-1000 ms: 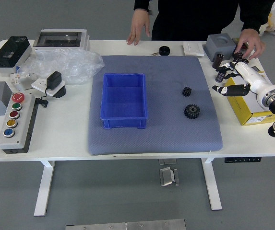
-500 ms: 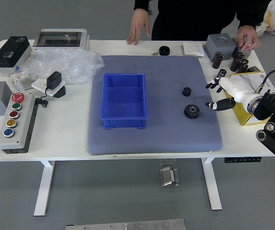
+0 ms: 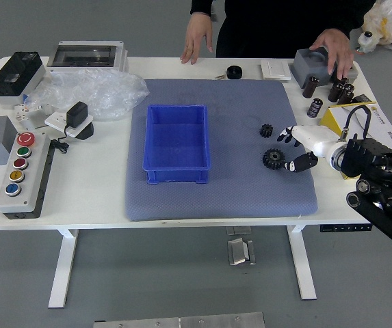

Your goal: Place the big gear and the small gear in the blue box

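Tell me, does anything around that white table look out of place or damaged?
The crumpled clear plastic sheet on the left of the white table looks like discarded packaging, perhaps left there by accident. I see nothing spilled or broken.

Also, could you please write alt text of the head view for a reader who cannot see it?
Robot's right hand, fingers spread, reaches in beside the big gear and small gear on a mat; the blue box to their left is empty. A person's hands are at the table's far edge.
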You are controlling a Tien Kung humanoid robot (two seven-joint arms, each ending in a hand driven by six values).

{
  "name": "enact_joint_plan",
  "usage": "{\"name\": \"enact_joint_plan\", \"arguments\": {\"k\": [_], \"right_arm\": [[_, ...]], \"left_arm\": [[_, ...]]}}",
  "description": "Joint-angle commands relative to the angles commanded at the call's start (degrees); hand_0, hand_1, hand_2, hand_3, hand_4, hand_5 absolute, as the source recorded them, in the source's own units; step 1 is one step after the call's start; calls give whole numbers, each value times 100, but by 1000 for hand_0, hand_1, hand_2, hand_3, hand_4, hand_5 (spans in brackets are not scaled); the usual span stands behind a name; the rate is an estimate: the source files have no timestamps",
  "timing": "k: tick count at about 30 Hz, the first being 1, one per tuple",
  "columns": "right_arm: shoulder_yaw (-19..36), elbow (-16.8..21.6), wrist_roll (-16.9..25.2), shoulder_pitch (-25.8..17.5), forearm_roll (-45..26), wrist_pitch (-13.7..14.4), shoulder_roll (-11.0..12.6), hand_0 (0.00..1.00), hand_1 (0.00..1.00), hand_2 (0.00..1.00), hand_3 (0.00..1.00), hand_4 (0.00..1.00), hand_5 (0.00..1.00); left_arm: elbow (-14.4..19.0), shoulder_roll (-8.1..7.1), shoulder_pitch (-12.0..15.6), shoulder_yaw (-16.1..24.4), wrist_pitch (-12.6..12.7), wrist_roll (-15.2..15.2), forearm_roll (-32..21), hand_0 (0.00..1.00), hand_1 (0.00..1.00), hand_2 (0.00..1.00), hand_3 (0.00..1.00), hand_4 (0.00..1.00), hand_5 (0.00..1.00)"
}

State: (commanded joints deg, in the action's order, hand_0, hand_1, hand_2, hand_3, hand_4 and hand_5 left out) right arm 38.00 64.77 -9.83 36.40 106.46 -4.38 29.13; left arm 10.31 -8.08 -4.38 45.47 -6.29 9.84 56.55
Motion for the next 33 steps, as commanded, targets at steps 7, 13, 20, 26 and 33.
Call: {"name": "enact_joint_plan", "arguments": {"k": [7, 13, 20, 26, 33], "right_arm": [[-94, -54, -25, 59, 39, -126, -68, 747, 669, 779, 805, 769, 184], [-78, -115, -38, 94, 75, -178, -129, 752, 673, 786, 816, 776, 188], [-67, -207, -52, 133, 102, -204, -190, 750, 674, 790, 826, 782, 194], [-85, -303, -58, 185, 131, -209, -258, 751, 674, 790, 823, 782, 193], [-144, -423, -56, 221, 153, -214, -344, 750, 678, 792, 827, 794, 210]], "left_arm": [[0, -3, 4, -4, -1, -2, 6, 918, 901, 897, 884, 817, 355], [0, -9, 13, -10, -1, -4, -3, 918, 901, 897, 884, 816, 355], [0, -14, 12, -15, -1, -9, -17, 918, 901, 897, 885, 816, 355], [0, -16, 8, -22, -1, -11, -27, 918, 901, 897, 884, 815, 354], [0, -13, 1, -21, -2, -13, -25, 918, 901, 897, 884, 815, 354]]}}
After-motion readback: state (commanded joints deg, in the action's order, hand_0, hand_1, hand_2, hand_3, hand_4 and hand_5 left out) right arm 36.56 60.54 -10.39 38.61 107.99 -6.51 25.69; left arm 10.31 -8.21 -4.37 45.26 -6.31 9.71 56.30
